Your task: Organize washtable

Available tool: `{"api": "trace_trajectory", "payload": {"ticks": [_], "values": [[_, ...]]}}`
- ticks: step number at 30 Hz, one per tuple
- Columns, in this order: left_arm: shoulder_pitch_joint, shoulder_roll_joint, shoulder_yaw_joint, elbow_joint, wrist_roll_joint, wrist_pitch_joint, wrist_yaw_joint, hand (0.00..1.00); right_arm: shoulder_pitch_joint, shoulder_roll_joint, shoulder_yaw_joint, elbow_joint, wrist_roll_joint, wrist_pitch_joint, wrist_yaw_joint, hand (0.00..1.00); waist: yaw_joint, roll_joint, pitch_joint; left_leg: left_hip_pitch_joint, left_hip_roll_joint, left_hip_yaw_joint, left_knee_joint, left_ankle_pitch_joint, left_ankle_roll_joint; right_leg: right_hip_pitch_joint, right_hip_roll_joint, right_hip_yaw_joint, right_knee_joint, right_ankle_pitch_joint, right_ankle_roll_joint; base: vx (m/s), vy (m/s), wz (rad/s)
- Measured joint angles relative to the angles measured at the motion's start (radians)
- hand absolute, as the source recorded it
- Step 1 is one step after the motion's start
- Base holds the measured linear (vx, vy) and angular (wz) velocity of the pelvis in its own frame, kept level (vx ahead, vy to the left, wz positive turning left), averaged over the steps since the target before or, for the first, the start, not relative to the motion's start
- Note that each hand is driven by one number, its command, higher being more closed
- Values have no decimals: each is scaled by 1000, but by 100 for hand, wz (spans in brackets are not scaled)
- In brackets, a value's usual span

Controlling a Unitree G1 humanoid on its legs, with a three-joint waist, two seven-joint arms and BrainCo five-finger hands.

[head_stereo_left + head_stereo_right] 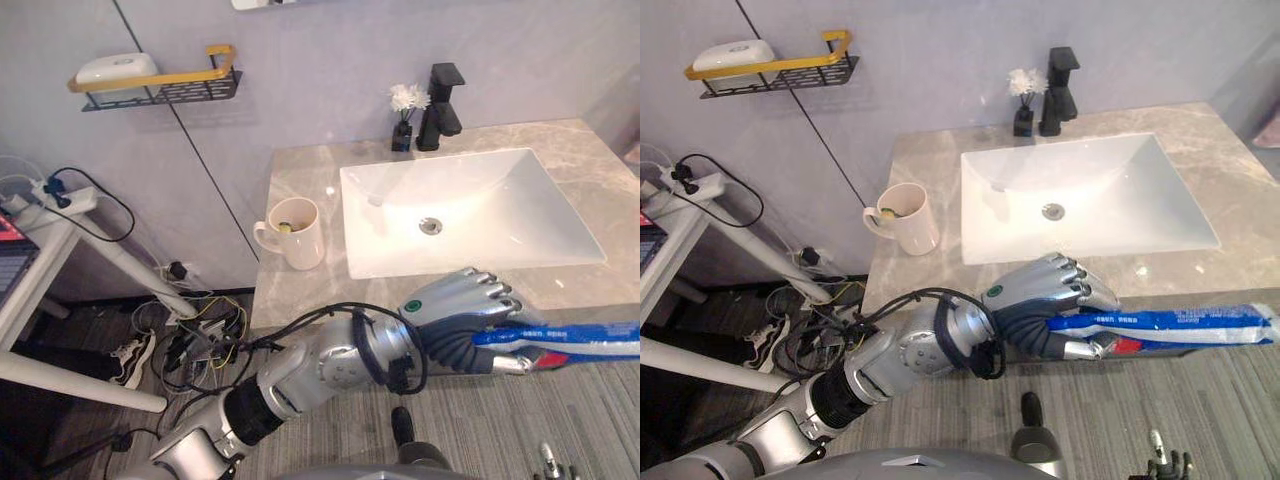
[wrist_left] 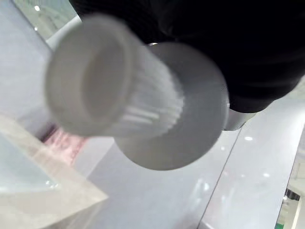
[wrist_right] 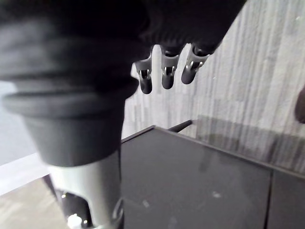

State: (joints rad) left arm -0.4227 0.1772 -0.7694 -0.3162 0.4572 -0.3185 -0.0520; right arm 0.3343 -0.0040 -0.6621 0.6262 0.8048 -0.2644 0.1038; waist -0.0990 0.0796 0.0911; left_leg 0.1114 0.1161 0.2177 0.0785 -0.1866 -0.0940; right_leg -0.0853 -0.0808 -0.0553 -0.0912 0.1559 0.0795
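Desk (image 1: pixel 300 170): marble, carries the sink (image 1: pixel 500 215).

Left hand (image 1: pixel 460 310): at the desk's front edge, in front of the sink, fingers curled round a blue-and-white toothpaste tube (image 1: pixel 580 340) held level. The tube's white ribbed cap (image 2: pixel 95 90) shows close in the left wrist view.

Mug (image 1: pixel 295 235): upright, just left of the sink.

Right hand (image 3: pixel 164 71): over the floor, fingers loose, empty.

Judged step: tube grasped, not yet put away. The next move probably calls for tipping it upright, swinging it left of the sink and lowering it into the mug.
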Motion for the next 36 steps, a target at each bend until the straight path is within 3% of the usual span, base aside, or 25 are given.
{"api": "trace_trajectory", "payload": {"ticks": [12,18,22,24,27,30,36], "values": [[32,-9,234,-130,2,-17,108,100,-78,75,-6,-705,-4,-112,-28,0,6,-9,-17,0,6,17,15,-3,-5,-2,7,12,0,11,2,1,-2,-1],[35,-9,308,-129,25,-14,120,100,-102,61,159,-950,-11,-128,-5,0,19,-13,-21,0,6,15,16,-3,-5,-2,7,11,0,13,1,0,0,0],[38,-7,316,-126,34,-7,121,100,-112,47,337,-1013,-10,-116,18,0,35,-18,-22,0,5,-2,16,-3,-5,6,5,3,0,14,0,13,0,10],[38,-7,336,-118,45,-5,126,100,-115,36,413,-1030,0,-88,48,0,40,-18,-22,3,5,-7,16,-3,-5,12,4,-3,0,14,0,16,4,8],[37,-4,353,-56,82,12,150,100,-127,-65,545,-1048,2,-24,97,0,54,-25,-25,7,4,-12,17,-3,-5,20,3,-11,0,15,-1,10,2,6],[37,8,352,12,124,38,152,100,-179,-113,606,-1062,71,17,145,0,56,-35,-31,6,4,-28,19,-3,-5,27,2,-20,0,15,-1,-4,-4,10],[36,22,348,79,157,53,153,100,-267,-172,694,-1058,201,37,134,0,58,-37,-32,0,4,-45,26,-2,-4,35,-3,-45,0,15,-1,-14,-1,10]]}}
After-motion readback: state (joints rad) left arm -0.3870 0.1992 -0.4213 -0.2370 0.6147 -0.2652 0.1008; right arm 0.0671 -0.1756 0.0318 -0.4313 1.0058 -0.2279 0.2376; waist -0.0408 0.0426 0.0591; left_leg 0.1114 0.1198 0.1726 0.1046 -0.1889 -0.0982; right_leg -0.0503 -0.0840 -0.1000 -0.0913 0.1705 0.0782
